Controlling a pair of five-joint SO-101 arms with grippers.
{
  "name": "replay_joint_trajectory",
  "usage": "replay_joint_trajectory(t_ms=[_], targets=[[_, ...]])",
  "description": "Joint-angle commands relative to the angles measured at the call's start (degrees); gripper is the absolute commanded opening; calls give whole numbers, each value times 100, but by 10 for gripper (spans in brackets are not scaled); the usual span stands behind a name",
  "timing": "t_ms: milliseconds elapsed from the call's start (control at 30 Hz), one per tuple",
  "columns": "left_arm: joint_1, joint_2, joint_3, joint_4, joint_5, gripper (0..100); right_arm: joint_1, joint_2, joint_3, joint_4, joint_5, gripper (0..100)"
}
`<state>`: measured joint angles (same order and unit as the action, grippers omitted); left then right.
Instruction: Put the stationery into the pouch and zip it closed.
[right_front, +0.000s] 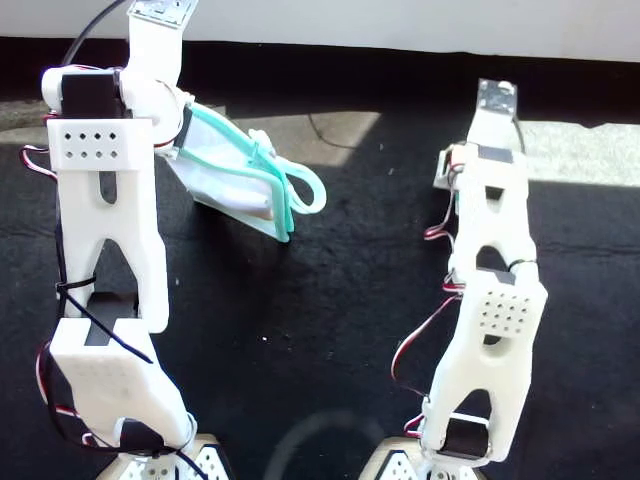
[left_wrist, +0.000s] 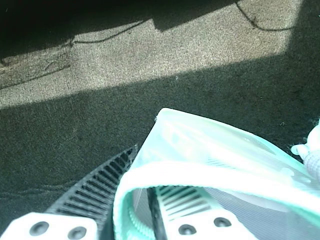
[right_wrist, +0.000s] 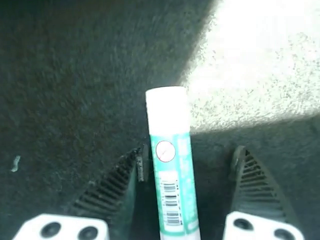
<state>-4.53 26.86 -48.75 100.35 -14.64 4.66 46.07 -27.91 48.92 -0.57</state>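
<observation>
Plainly, left gripper (left_wrist: 144, 172) holds pouch (left_wrist: 215, 150); glue stick (right_wrist: 171, 160) shows barcode (right_wrist: 173, 210).

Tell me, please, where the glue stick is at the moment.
In the right wrist view, the glue stick sits between the right gripper's open fingers, a gap on each side, over the dark mat.

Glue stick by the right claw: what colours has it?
The glue stick is white and teal; best in the right wrist view.

A see-through mint-green zip pouch (right_front: 235, 182) is tilted up at eleven o'clock, touching the big white left arm (right_front: 132, 212).
</observation>
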Motion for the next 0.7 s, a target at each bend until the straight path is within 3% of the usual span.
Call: replay_joint_trajectory(t_ms=[0, 133, 667], targets=[[75, 215, 4, -35, -53, 9, -136, 22, -259, 13, 396, 11], [75, 224, 4, -35, -53, 9, -233, -57, -382, 163, 1011, 2], [75, 198, 4, -35, -53, 9, -233, -1455, -2167, 3451, 738, 6]])
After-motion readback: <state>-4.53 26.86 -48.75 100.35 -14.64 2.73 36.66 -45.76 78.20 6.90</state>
